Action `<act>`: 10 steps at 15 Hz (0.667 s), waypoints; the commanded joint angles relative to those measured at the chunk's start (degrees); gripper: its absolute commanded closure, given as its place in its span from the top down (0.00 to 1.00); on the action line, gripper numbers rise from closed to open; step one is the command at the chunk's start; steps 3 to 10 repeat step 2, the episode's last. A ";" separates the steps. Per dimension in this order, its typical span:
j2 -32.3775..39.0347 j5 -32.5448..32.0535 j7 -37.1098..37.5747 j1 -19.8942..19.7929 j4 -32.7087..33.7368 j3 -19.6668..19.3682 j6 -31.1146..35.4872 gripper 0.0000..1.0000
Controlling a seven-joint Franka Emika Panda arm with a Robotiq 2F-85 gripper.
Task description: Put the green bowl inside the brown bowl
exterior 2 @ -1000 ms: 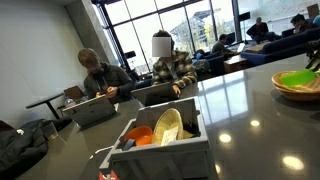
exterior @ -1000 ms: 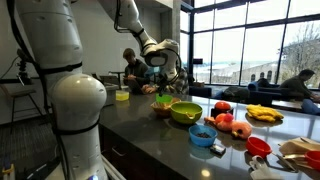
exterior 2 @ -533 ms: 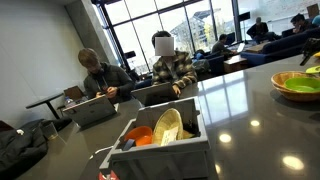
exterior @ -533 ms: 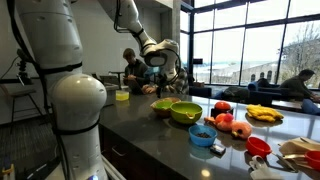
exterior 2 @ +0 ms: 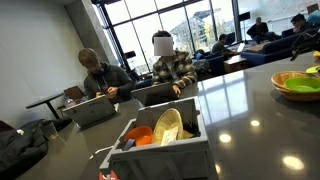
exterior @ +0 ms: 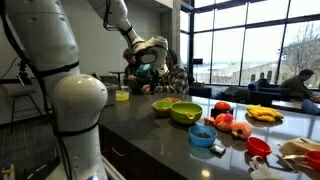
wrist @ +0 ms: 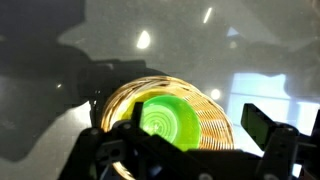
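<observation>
The small green bowl (wrist: pixel 166 122) sits inside the shallow brown woven bowl (wrist: pixel 215 118) on the dark counter. In both exterior views the pair shows as a green disc, the green bowl (exterior: pixel 163 102) (exterior 2: pixel 299 82), within the rim of the brown bowl (exterior: pixel 162 108) (exterior 2: pixel 283 88). My gripper (exterior: pixel 150 57) hangs well above and a little behind the bowls, clear of them. In the wrist view my gripper (wrist: pixel 182 138) looks down at a slant on the bowls, jaws spread wide and empty, with one dark finger (wrist: pixel 262 125) to the right of the brown rim.
Beside the brown bowl stands a large yellow-green bowl (exterior: pixel 186 112), then a blue bowl (exterior: pixel 202 134), red fruit (exterior: pixel 223 108) and some bananas (exterior: pixel 263 114). A small yellow-green cup (exterior: pixel 122 95) stands further back. A grey crate of dishes (exterior 2: pixel 160 135) stands near the camera. People sit behind.
The jaws opened and let go of the green bowl, which stays in the brown bowl. The gripper then rose up and away from the bowls.
</observation>
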 commanded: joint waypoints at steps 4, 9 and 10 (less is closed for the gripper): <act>-0.10 -0.17 0.14 -0.12 -0.13 -0.20 -0.06 1.00; -0.10 -0.17 0.14 -0.12 -0.13 -0.20 -0.06 1.00; -0.10 -0.17 0.14 -0.12 -0.13 -0.20 -0.06 1.00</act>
